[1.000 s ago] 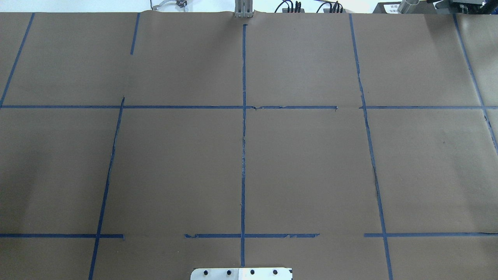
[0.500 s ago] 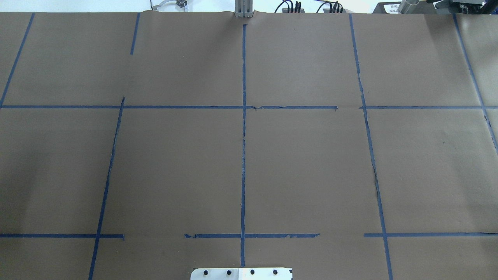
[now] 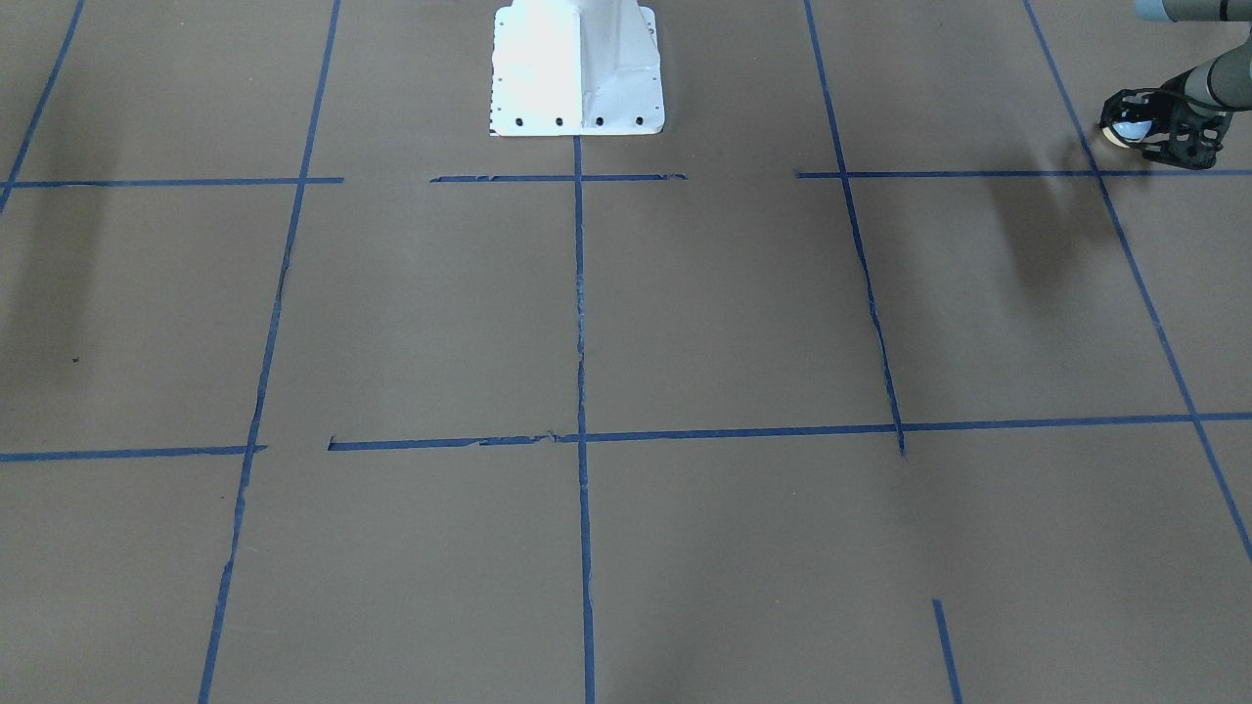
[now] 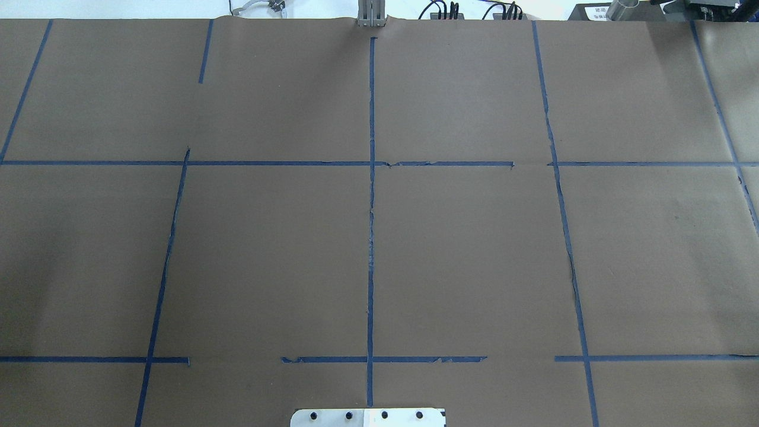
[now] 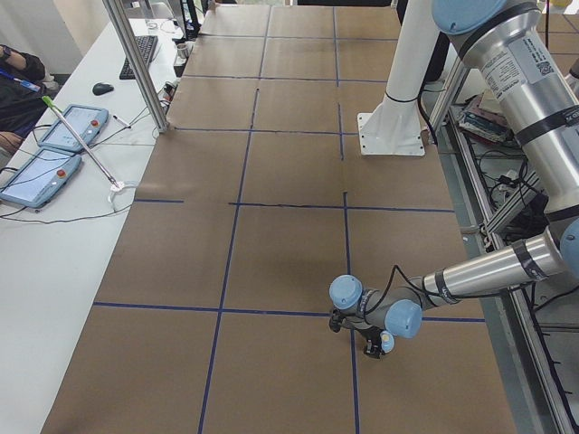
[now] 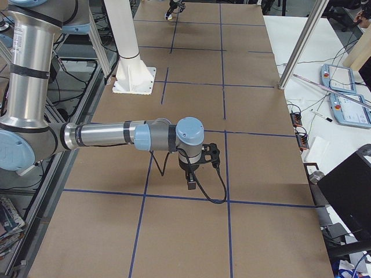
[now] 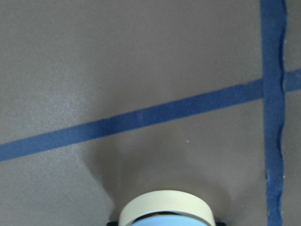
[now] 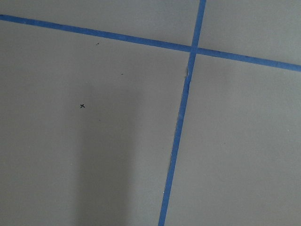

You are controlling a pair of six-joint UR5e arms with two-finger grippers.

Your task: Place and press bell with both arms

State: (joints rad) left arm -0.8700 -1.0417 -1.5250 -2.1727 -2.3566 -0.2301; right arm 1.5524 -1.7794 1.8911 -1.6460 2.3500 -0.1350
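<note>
Surface: table [image 4: 474, 255] covered in brown paper and gridded with blue tape [image 4: 372, 237]. The tape is ragged and broken in places. A small pen-marked x [image 8: 82, 106] shows on the paper in the right wrist view.
Pedestal: white bolted pedestal [image 3: 577, 68] at the robot-side edge, standing on the middle tape line.
Bell: bell [image 3: 1125, 126] at the table's end on the robot's left, just beside a tape crossing in the row nearest the robot. Its cream base faces the paper. Cannot tell whether the base touches.
Left gripper: left gripper [image 3: 1140, 137] at the end of the left arm [image 5: 488, 271], its black fingers clamped on the bell.
Right gripper: right gripper [image 6: 191, 182] well above the paper near a tape crossing, on the right arm [image 6: 104, 134], which stretches out level. Its fingers are apart.
Room: white bench [image 5: 54, 262] along the operators' side. It carries a nearer pendant [image 5: 36, 176], a farther pendant [image 5: 74, 127], a keyboard [image 5: 145, 56] and a mouse [image 5: 102, 88]. An aluminium post [image 5: 136, 63] rises at the paper's edge. A person's sleeve [image 5: 20, 68] is in the corner.
</note>
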